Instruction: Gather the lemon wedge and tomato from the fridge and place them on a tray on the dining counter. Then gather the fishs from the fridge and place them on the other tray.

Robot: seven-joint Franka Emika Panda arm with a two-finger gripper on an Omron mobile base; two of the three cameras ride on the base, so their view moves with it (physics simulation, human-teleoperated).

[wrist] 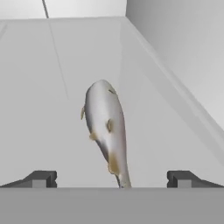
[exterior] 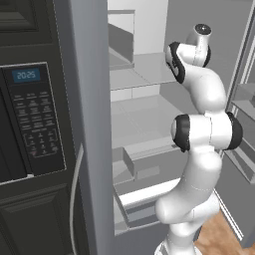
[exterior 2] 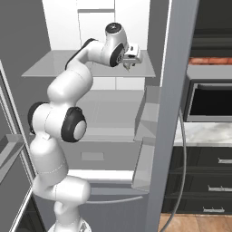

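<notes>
The fridge (exterior: 87,99) stands open, and my arm reaches onto its upper glass shelf (exterior 2: 54,63). One fish (wrist: 103,118), grey-silver with tan fins, lies on the white shelf floor. Its tail points toward me and its head points away. My gripper (wrist: 111,178) is open, with one dark fingertip (wrist: 41,178) to the left of the tail and the other to the right, neither touching it. From the right base camera the gripper (exterior 2: 131,56) hangs just above the shelf near its right end. The lemon wedge, tomato, trays and dining counter are out of view.
The fridge's side wall (wrist: 183,65) rises close on the right of the fish. An open fridge door (exterior 2: 174,113) stands right of the arm, and another door with shelves (exterior: 244,99) stands on the other side. A microwave (exterior: 30,119) and dark cabinets (exterior 2: 204,181) flank the fridge.
</notes>
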